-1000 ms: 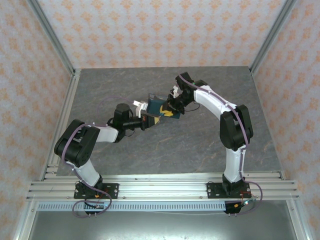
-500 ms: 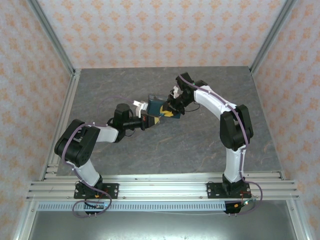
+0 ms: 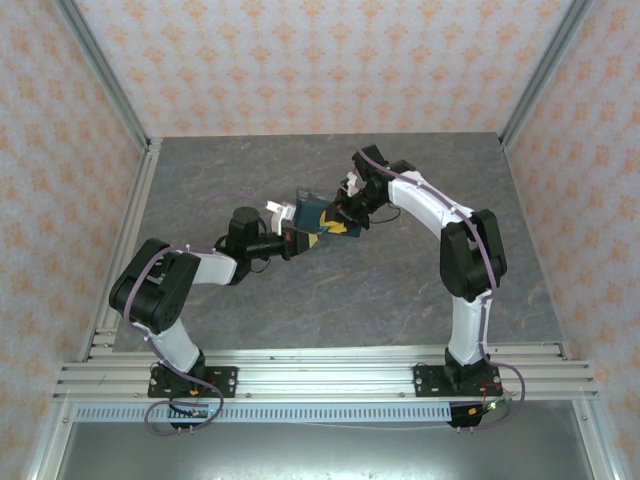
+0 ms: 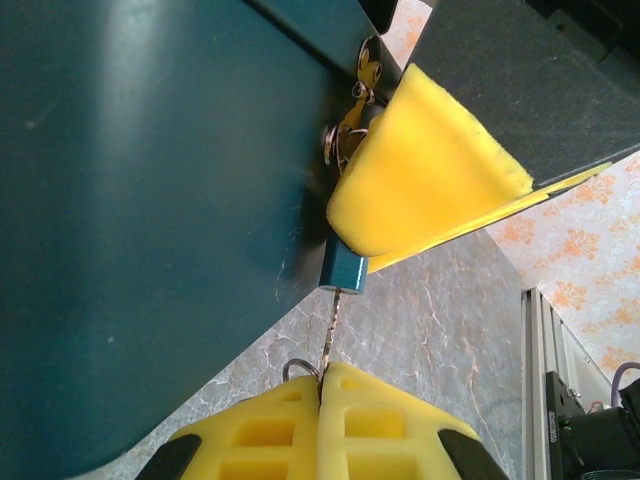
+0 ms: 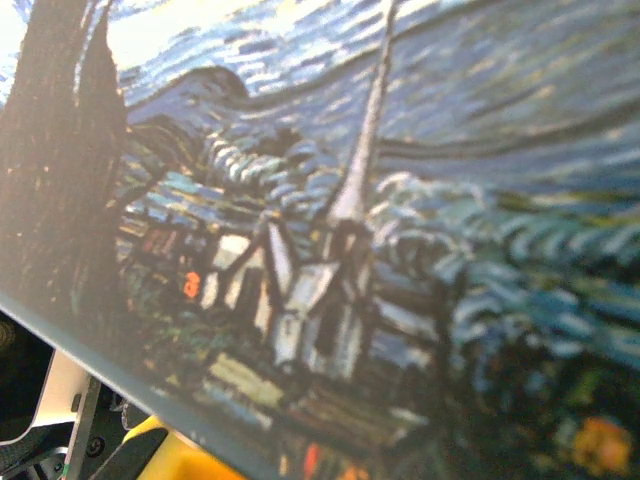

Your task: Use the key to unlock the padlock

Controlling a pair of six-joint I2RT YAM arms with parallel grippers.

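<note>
Padlock (image 4: 343, 268) was a tiny teal-blue block with a thin metal shackle, hanging from the hasp (image 4: 352, 130) on the tin's front wall, keyhole end at 6 o'clock.

Nearest the left wrist camera, the left gripper (image 4: 320, 398) had its two yellow pads pressed tight together with no gap. They pinched the bow of the key (image 4: 333, 322) beside its small wire ring (image 4: 298, 368). The key, a thin dull-metal sliver, ran straight toward 12 o'clock and its tip met the underside of the padlock.

At 1 o'clock from the padlock, one yellow pad (image 4: 420, 170) of the right gripper (image 3: 345, 222) lay against the tin (image 4: 150, 200), covering the shackle's top. That gripper was narrowly closed on the padlock's body. The painted night-sky lid (image 5: 400, 200) faced the right wrist camera.

From above, the tin sat mid-table (image 3: 400, 290), the left gripper at its 8 o'clock and the right at 2 o'clock.
</note>
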